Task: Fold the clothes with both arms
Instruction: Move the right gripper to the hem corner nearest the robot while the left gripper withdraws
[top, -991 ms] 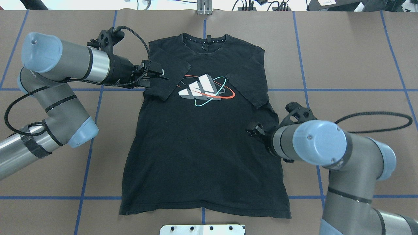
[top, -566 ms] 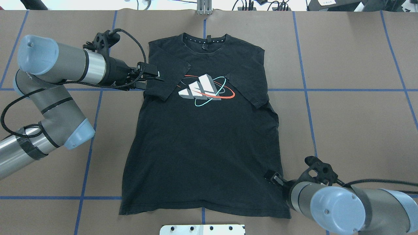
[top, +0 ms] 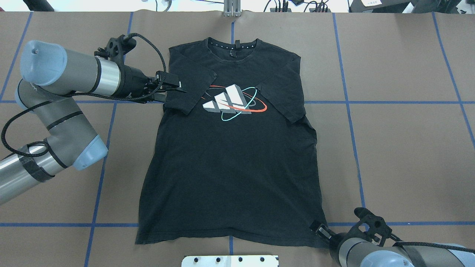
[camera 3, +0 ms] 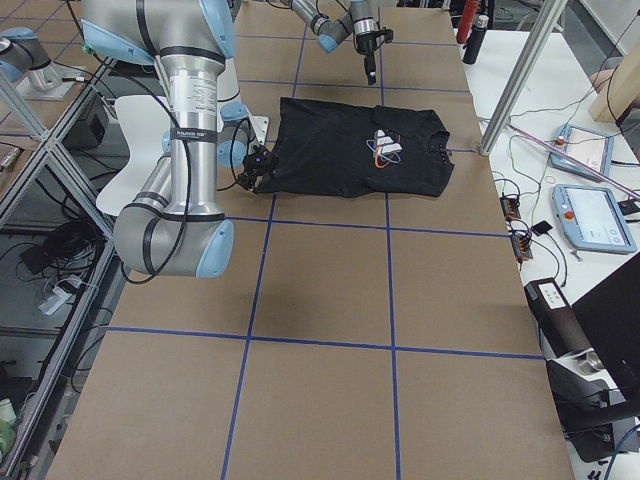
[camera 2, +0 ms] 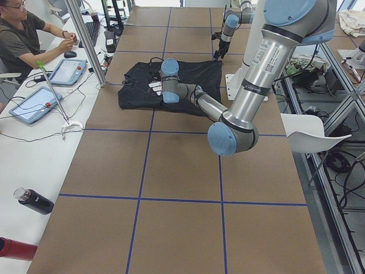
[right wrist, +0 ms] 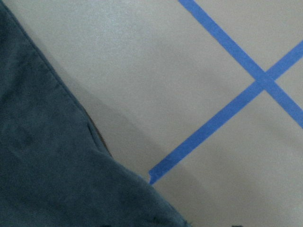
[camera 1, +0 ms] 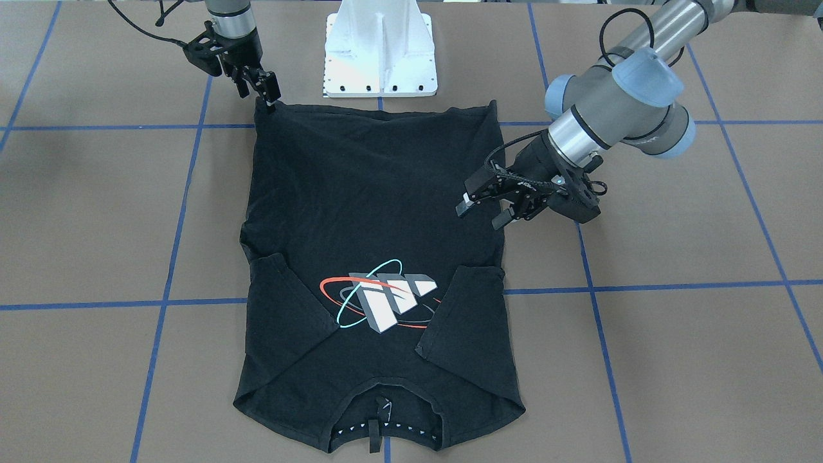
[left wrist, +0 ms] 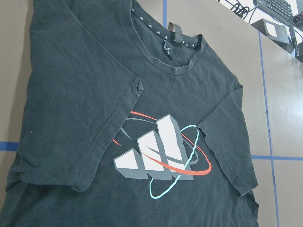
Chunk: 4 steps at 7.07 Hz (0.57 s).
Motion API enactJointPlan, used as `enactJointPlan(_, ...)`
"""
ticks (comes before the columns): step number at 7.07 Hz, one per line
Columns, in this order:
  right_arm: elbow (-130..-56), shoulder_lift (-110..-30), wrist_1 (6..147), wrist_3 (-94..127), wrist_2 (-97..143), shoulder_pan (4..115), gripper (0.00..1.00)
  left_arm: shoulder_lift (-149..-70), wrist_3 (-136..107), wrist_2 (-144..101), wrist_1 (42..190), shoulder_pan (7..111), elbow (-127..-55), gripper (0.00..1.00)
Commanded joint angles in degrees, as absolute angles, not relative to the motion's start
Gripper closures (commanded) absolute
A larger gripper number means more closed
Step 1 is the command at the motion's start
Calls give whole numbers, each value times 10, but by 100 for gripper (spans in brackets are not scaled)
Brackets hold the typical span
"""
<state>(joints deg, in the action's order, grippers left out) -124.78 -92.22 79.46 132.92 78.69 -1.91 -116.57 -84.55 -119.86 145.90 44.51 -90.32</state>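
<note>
The black T-shirt (top: 230,167) lies flat on the brown table, graphic (top: 232,102) up, both sleeves folded inward, collar (top: 232,46) at the far side. My left gripper (top: 170,89) is open and empty at the outer edge of the shirt's folded left sleeve. It also shows in the front view (camera 1: 481,215), just above the shirt's side edge. My right gripper (top: 320,229) is open at the shirt's near right hem corner, and also shows in the front view (camera 1: 258,89). The right wrist view shows that corner (right wrist: 47,179) on the table with no fingers in frame.
The white pedestal base (camera 1: 379,51) stands just behind the hem. Blue tape lines (top: 349,102) grid the table. A metal bracket (top: 232,9) sits at the far edge. An operator (camera 2: 23,34) with tablets sits beyond the table's far side.
My right arm has swept back along the shirt's right side, from mid-side to the near hem corner. My left gripper has drawn slightly left off the sleeve. The shirt has not moved.
</note>
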Motion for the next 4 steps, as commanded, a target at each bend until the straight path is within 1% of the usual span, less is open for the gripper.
enactJointPlan(1,-1247,-925,794,1337,779,-33,19,-1165,-846,-1198,1459,446,-902,9)
enactJointPlan(3,-1247,-925,794,1337,778,-35,41,-1165,-846,-1193,1459,446,-899,9)
enactJointPlan(4,-1247,-926,794,1338,776,-38,42,-1160,-845,-1190,1459,445,-899,9)
